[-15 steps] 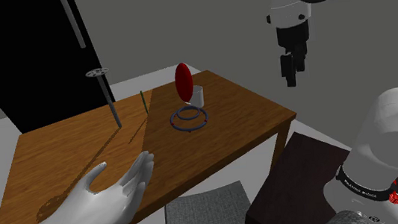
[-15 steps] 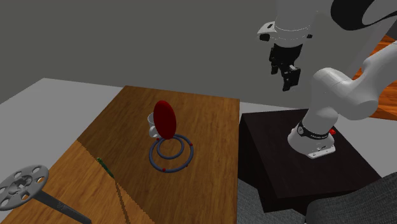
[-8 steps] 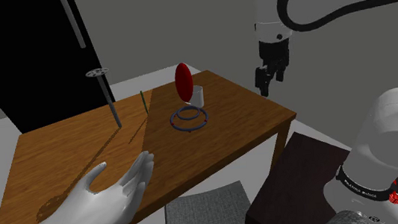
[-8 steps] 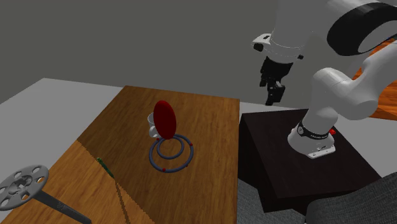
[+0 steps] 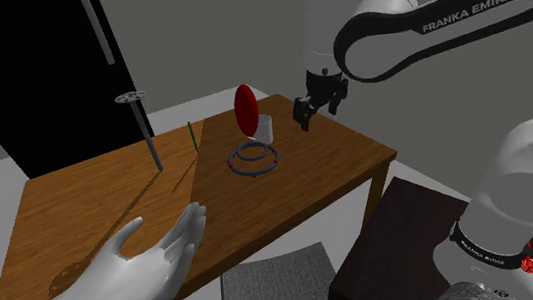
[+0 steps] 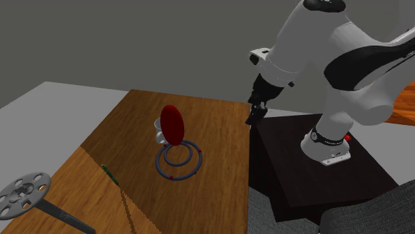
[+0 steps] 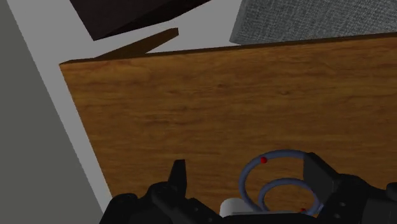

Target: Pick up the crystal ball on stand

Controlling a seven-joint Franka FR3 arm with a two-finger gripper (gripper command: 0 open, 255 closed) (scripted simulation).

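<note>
The crystal ball is drawn as a dark red oval [image 5: 245, 108] [image 6: 172, 123] upright in front of a small white cup [image 5: 263, 128] [image 6: 158, 133]. Beside it on the wooden table [image 5: 79, 202] lies a blue-grey double ring [image 5: 253, 160] [image 6: 179, 159] with red dots. My black gripper [image 5: 303, 116] [image 6: 254, 116] hangs open in the air above the table's edge nearest the stand, apart from the ball. In the wrist view the open gripper [image 7: 247, 168] looks down at the ring [image 7: 275, 184] and the white cup [image 7: 236, 205]; nothing is between the fingers.
A grey model hand [image 5: 126, 278] lies at the table's near end. A thin metal rod with a disc top [image 5: 142, 126] and a green stick [image 5: 192, 139] stand farther back. A grey mat [image 5: 278, 289] and my dark stand [image 5: 405, 251] lie below the table edge.
The arm has swung from above the stand toward the table, lowering and moving to the shoulder view's left. The gripper stayed open. The ball has not moved.
</note>
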